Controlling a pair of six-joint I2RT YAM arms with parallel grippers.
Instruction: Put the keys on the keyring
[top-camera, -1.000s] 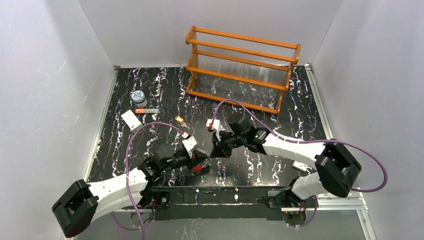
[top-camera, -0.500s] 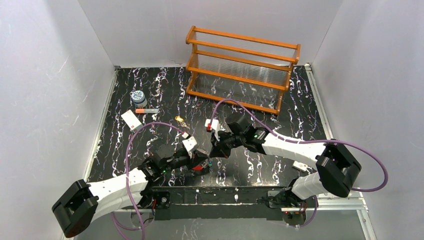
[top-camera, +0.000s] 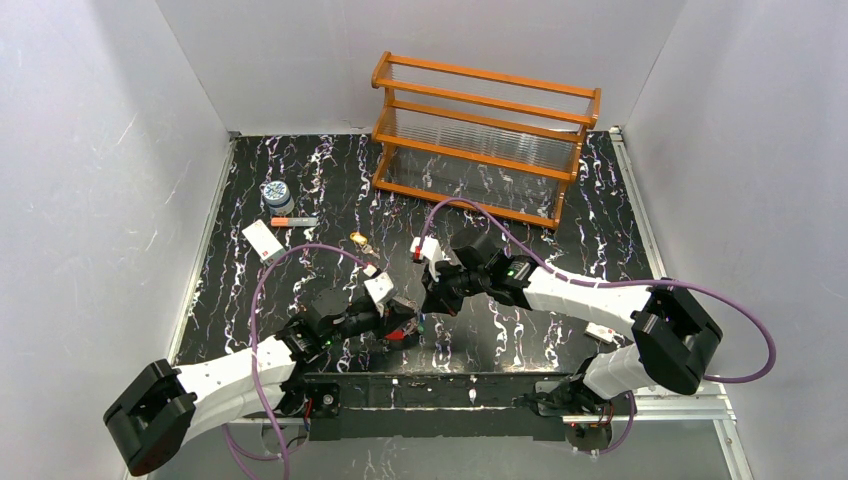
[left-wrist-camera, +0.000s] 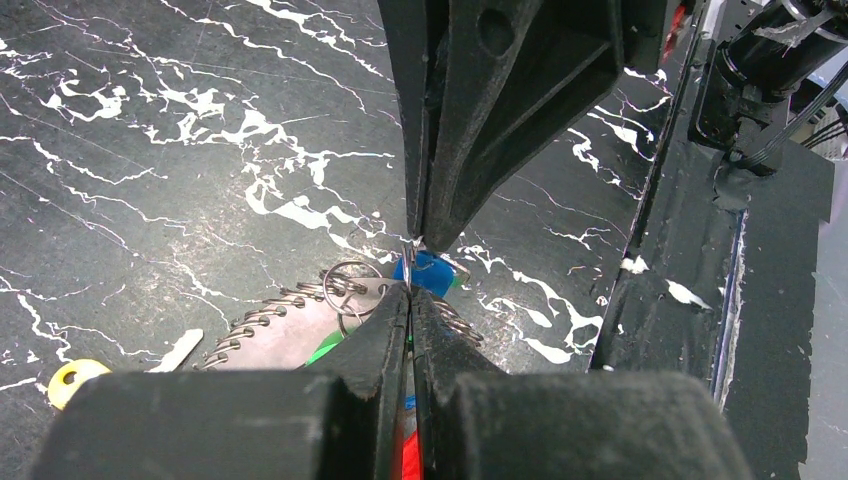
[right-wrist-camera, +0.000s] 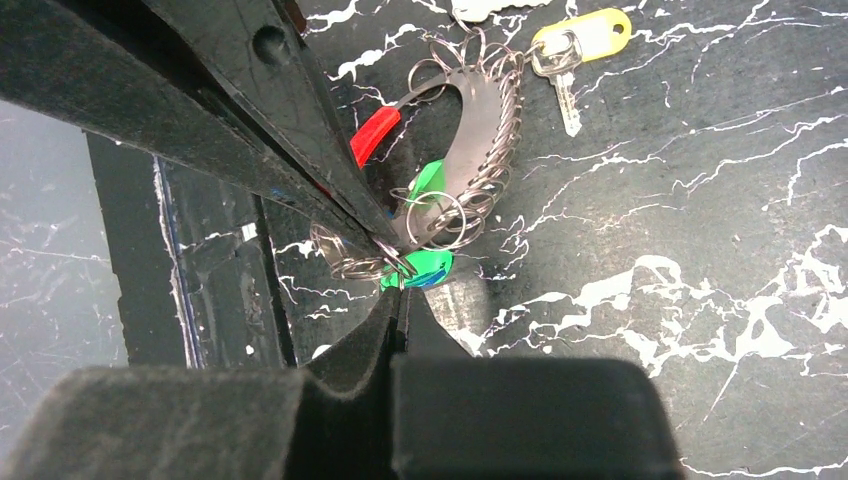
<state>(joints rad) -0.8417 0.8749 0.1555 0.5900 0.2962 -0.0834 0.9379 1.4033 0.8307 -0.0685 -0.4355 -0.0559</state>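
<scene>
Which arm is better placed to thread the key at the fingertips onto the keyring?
Right, probably. The right gripper is shut at the green-blue key, beside the keyring; the left gripper, also shut, pinches a thin metal ring.

your left arm (top-camera: 235, 375) and right arm (top-camera: 575, 292) show white shells, bulky black joints and looping purple cables (top-camera: 257, 300).

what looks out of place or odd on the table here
Nothing spilled or broken. The yellow key lies by the far end of the keyring, apart from the green key bunched with small rings at the right gripper; whether it's hooked on is unclear.
</scene>
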